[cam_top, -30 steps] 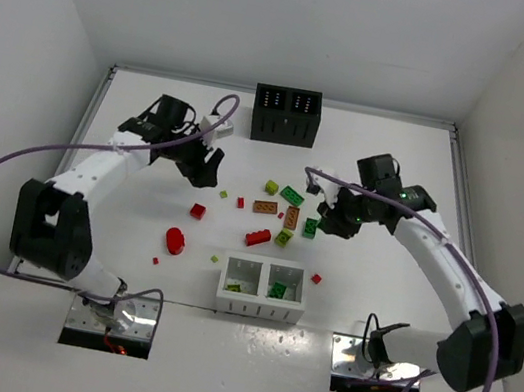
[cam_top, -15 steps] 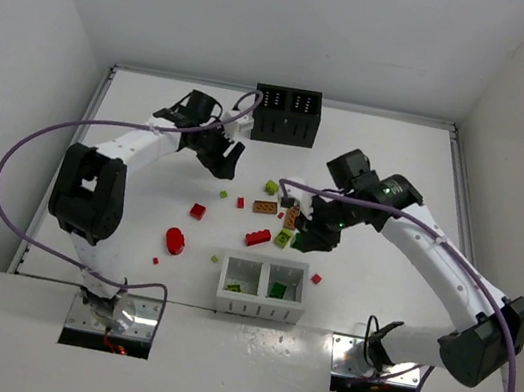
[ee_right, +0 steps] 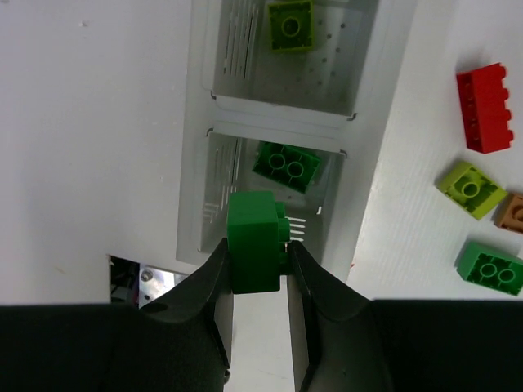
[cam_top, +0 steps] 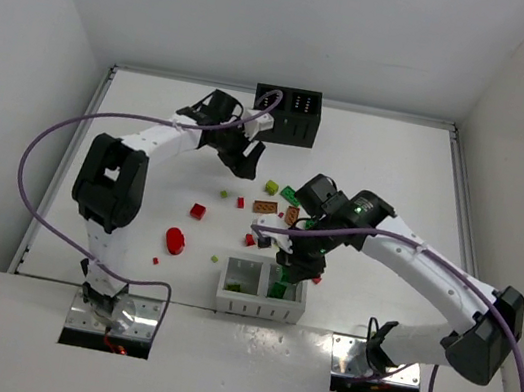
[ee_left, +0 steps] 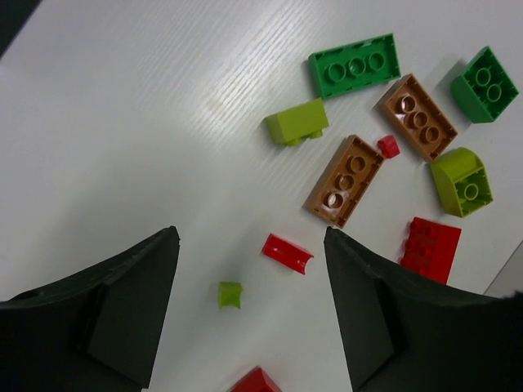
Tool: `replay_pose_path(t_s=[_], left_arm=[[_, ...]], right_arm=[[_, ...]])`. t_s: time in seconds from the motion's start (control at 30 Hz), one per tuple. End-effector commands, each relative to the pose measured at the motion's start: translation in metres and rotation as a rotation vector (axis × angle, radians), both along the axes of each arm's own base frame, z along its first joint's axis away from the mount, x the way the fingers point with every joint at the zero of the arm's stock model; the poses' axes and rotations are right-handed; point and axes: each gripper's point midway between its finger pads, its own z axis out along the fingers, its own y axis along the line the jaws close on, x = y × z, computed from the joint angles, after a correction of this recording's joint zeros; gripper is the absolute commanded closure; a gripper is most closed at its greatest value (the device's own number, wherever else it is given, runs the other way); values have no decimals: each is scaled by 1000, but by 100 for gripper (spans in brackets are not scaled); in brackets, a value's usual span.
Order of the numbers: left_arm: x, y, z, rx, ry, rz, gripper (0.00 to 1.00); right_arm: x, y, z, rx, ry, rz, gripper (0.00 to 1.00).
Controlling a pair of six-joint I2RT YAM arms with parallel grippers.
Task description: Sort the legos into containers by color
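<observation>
My right gripper (ee_right: 257, 249) is shut on a dark green lego (ee_right: 252, 229) and hangs over the near wall of the white container (ee_right: 369, 155). Below it, one compartment holds a dark green brick (ee_right: 286, 166). The other holds a lime brick (ee_right: 290, 23). In the top view this gripper (cam_top: 293, 262) is above the white container's (cam_top: 260, 305) right compartment. My left gripper (ee_left: 251, 237) is open above the table, with a tiny lime piece (ee_left: 230, 295) and a small red piece (ee_left: 287, 252) between its fingers. The black container (cam_top: 283, 129) stands at the back.
Beyond the left gripper lie loose legos: a dark green one (ee_left: 354, 65), a lime one (ee_left: 296, 122), two orange-brown ones (ee_left: 417, 117) (ee_left: 345, 180) and a red one (ee_left: 430, 249). A red brick (cam_top: 197, 211) and a red rounded piece (cam_top: 175, 241) lie at the left.
The right gripper has carried the dark green lego from the pile to over the white container. The left arm has swung right toward the pile, and its jaws have widened.
</observation>
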Motion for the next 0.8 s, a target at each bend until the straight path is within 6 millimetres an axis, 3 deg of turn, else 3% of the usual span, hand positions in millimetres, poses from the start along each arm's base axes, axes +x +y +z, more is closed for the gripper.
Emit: replay_pose_path(t_s=[0.0, 0.2, 0.3, 0.43, 0.57, 0.77], left_arm=[[11, -32, 21, -72, -63, -77, 22], [11, -61, 17, -87, -78, -196, 20], [14, -72, -3, -49, -37, -178, 20], [12, -78, -22, -15, -5, -165, 20], [8, -83, -29, 5, 4, -161, 21], [9, -87, -37, 29, -3, -130, 24]], right_arm=[[-1, 2, -7, -13, -18, 19, 74], [4, 6, -13, -15, -53, 12, 57], [7, 5, -17, -29, -65, -6, 52], [13, 8, -13, -23, -87, -35, 51], [33, 12, -6, -3, -132, -144, 51], [53, -3, -21, -56, -199, -338, 44]])
